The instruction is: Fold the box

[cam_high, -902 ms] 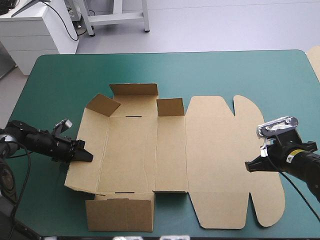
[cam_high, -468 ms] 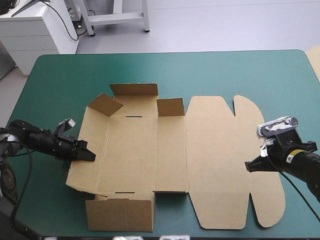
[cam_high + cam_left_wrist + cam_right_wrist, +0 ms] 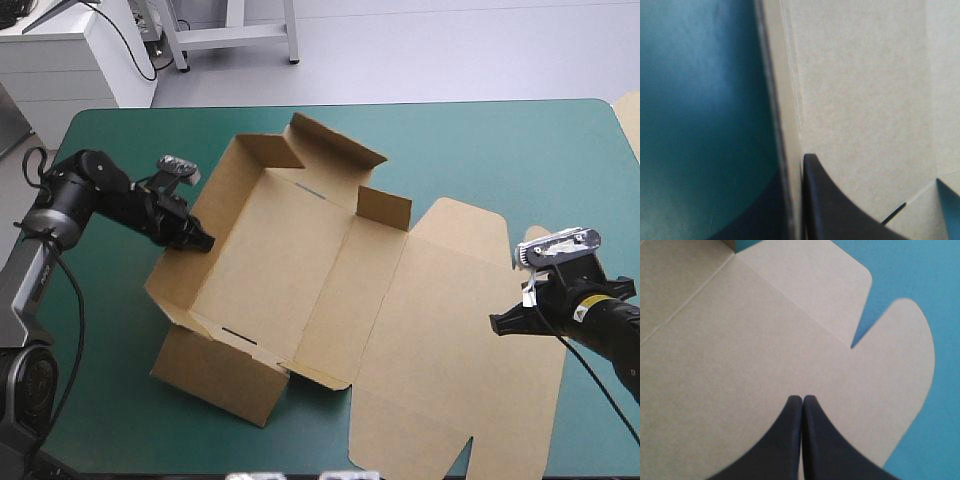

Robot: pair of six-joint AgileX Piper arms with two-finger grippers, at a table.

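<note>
1. The box (image 3: 300,260) lies about the middle of the table (image 3: 480,150), turned askew; its tray end is toward the left with walls partly raised, and the lid (image 3: 450,340) lies flat toward the near right.
2. The left tool (image 3: 200,243) is clenched on the tray's left wall (image 3: 228,185) — one black finger inside, the other outside, the board between them.
3. The right tool (image 3: 497,325) is pinched to a point and grasps nothing; it sits over the lid's outer part, near the rounded tabs (image 3: 900,370); whether it presses the board I cannot tell.
4. The sheet's long axis runs from one tool to the other; the left is far nearer the tray walls — so any tucking likely falls to it, with the right staying over the lid.
</note>
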